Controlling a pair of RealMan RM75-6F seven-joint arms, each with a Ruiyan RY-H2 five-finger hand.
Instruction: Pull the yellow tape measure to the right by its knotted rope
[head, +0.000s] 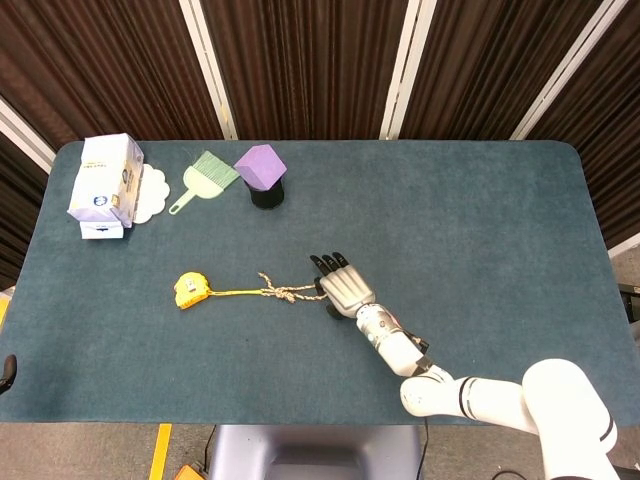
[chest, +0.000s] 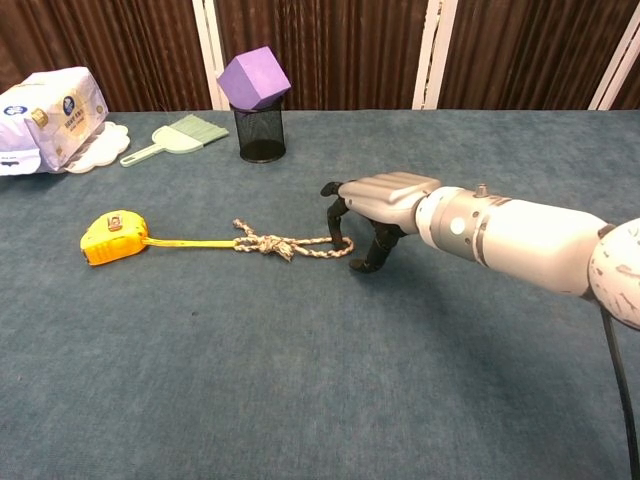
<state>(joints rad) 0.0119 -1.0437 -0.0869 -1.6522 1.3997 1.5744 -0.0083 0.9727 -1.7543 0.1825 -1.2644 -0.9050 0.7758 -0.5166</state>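
The yellow tape measure (head: 190, 290) (chest: 112, 237) lies on the blue table, left of centre. Its thin yellow tape runs right into a knotted rope (head: 285, 293) (chest: 275, 244) that ends in a loop. My right hand (head: 343, 285) (chest: 378, 203) hovers palm down over the loop's right end, fingers curved downward and apart, with dark fingertips (chest: 342, 216) beside the rope and nothing held. In the chest view the thumb tip sits just right of the loop. Only the tip of my left hand shows, at the left edge of the head view.
A purple cube (head: 260, 165) (chest: 254, 77) rests on a black mesh cup (chest: 260, 133) at the back. A green brush (head: 205, 176) (chest: 178, 136) and a white-blue package (head: 105, 183) (chest: 45, 110) lie back left. Open table (head: 480, 230) stretches to the right.
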